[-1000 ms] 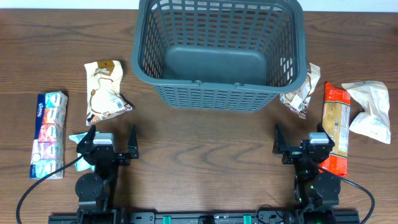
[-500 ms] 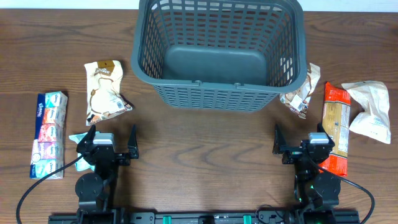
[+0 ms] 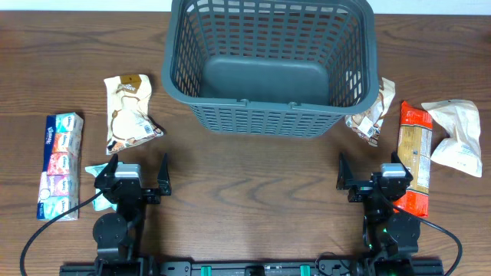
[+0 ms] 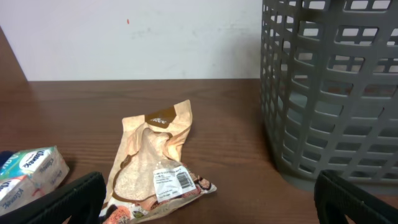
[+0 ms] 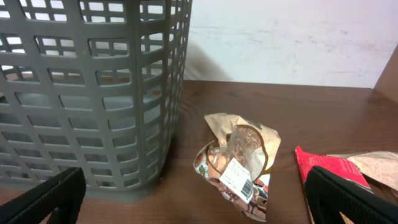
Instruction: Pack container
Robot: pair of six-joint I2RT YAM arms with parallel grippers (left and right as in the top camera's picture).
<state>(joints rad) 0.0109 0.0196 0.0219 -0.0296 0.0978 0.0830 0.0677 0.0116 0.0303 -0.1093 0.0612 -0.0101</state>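
Gaping wide, left claw (image 3: 138,169) and right claw (image 3: 368,170) sit well short of the container (image 3: 265,119).

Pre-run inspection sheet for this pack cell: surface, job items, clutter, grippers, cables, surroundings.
Surface: brown wood-grain table, no spills seen.
Job's things: large dark grey plastic lattice basket at far centre, upright, nothing inside. To its left are a tan snack packet, a multicolour tissue multipack and a teal packet partly under the left arm. To its right are a crumpled brown snack packet, a long red-orange packet and a white bag.
Clutter: nothing seen.
Grippers: left gripper and right gripper are open, holding nothing, near the front edge.
Cables: a black cable loops from the left arm base, another from the right.
Surroundings: white wall behind the table.
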